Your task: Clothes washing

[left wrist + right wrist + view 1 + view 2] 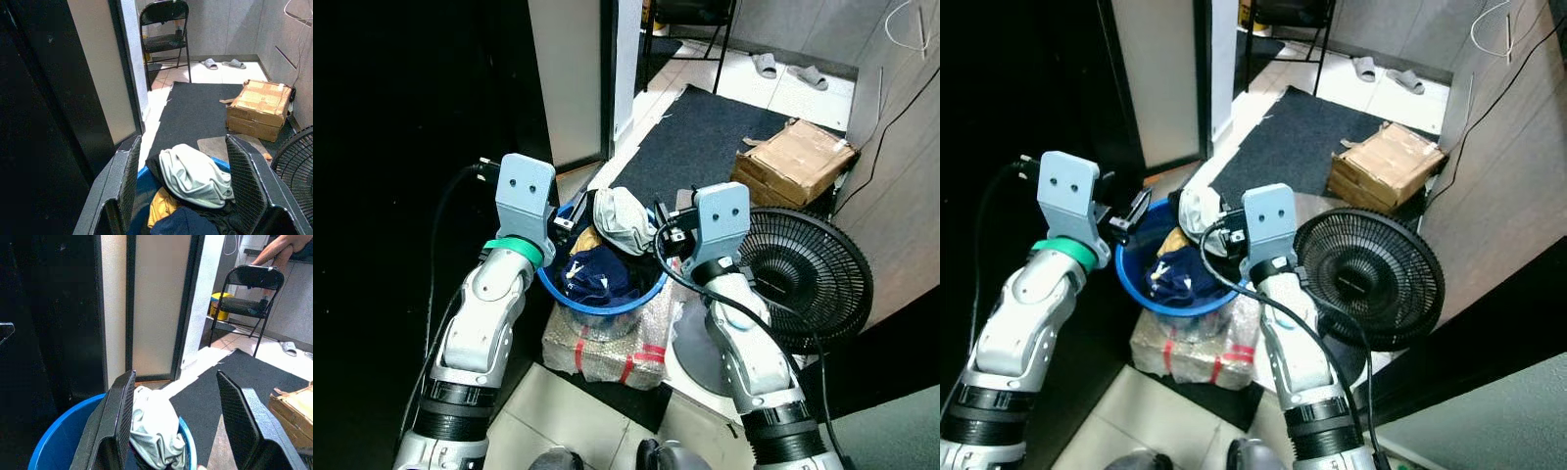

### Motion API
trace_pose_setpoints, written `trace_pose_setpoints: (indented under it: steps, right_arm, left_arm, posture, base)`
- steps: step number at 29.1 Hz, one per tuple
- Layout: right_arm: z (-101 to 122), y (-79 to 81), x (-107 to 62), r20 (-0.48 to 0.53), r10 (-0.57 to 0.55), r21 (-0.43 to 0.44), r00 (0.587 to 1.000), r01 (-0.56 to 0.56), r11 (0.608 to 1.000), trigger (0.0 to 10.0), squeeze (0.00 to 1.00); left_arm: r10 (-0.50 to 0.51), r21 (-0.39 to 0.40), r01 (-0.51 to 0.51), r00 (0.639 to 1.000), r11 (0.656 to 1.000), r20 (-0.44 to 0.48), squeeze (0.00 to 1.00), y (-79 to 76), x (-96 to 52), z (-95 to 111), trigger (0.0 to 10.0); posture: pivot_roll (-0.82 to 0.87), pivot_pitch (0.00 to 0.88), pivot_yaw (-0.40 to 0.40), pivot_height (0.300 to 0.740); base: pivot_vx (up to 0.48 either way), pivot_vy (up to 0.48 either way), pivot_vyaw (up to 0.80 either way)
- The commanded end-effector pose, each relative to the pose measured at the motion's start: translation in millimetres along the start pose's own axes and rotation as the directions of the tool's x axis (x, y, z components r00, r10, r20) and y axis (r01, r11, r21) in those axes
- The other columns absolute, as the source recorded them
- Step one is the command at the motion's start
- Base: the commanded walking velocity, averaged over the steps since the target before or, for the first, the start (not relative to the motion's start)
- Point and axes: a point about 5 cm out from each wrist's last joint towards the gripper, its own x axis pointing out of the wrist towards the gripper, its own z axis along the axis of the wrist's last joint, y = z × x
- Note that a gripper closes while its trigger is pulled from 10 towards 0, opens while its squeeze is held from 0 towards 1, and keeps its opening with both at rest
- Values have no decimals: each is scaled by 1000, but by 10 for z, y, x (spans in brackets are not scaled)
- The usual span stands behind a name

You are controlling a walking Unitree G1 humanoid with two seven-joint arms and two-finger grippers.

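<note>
Two grippers, both with jaws spread wide and holding nothing. Left gripper (563, 220) sits at the near-left rim of the blue basin (651, 291); right gripper (664, 233) sits at the basin's right rim. The wrist views look along each pair of black fingers (125, 172) over the laundry, the fingers well apart with the clothes between them.

Basin contents: pale grey-white garment (621, 219) heaped on top at the far side, draped over the rim; navy garment (594, 273) in the middle; a yellow piece (160, 209) tucked beside it; dark cloth underneath.

Support: the basin rests on a plastic-wrapped bundle with red tape (603, 354), standing on the tiled floor (568, 431).

Surroundings: black fan (808, 276) with round grille just right of the right arm, its pale base beside the bundle. Dark floor mat (705, 132) beyond the basin. Cardboard box (793, 162) on the mat's right edge, near the wall. Pair of grey slippers (787, 70) on the tiles farther off. Black folding chair (164, 29) past the mat; a person's crossed legs (281, 247) behind it in the right wrist view. Door frame and pale panel (570, 78) on the left, darkness beyond it.
</note>
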Motion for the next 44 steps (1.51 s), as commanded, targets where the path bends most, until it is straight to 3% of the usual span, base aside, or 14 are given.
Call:
trace_pose_setpoints:
  steps: [1,13,44]
  right_arm:
    - [-29,5,-1,-10,-3,10,1000,3,1000,10000,0]
    - [-24,3,14,-5,2,6,1000,-2,1000,10000,0]
    - [-46,44,3,-8,25,8,1000,-25,1000,10000,0]
  left_arm:
    - [-9,-9,9,1000,1000,-18,0,-19,7,-42,10000]
    - [-2,-10,2,1000,1000,-15,0,-25,20,-42,10000]
    - [3,-16,-3,1000,1000,-25,0,-24,9,-72,10000]
  posture:
    - [19,98,45,654]
    - [26,92,43,629]
    - [28,93,38,509]
  base:
    - [0,0,0]
    - [0,0,0]
    - [0,0,0]
